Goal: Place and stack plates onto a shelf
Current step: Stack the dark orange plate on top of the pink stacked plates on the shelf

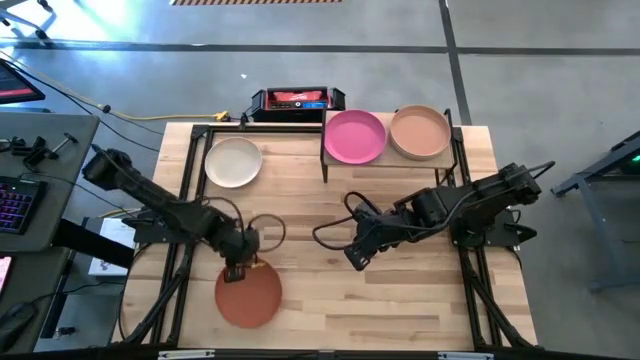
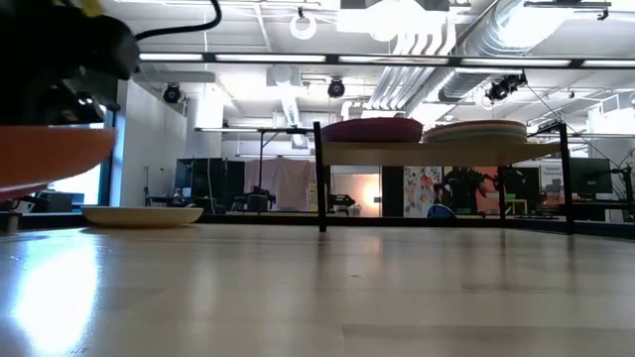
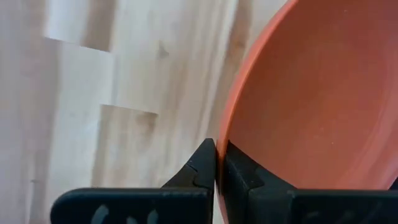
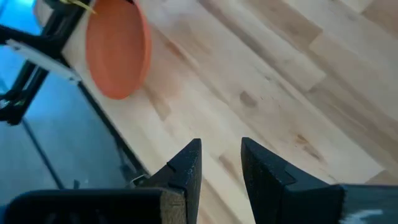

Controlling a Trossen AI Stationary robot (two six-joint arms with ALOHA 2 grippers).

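Observation:
My left gripper [image 1: 239, 266] is shut on the rust orange plate [image 1: 248, 298] over the table's near-left part; the low view shows this plate [image 2: 40, 155] up in the air. My right gripper [image 1: 357, 258] hovers open over the table's middle, touching nothing, and its wrist view shows the rust plate [image 4: 118, 46] farther off. The cream plate [image 1: 233, 161] rests flat on the table at far left. The shelf [image 1: 389, 158] stands at the far edge on thin black legs and carries a magenta plate [image 1: 354, 135] and a tan plate [image 1: 419, 131] side by side. My left gripper pinches the rust orange plate's rim [image 3: 221, 134] at its far edge, one finger [image 3: 239, 171] inside the dish and one finger [image 3: 200, 168] outside. The fingers come from the far side, slanting down. The plate is lifted clear of the table, roughly level, reaching toward the near edge.
A red and black box [image 1: 295, 100] sits just beyond the table's far edge. Black frame rails [image 1: 185, 160] run along the table's left and right sides. Bare tabletop [image 1: 420, 290] lies open at near right and between the two arms.

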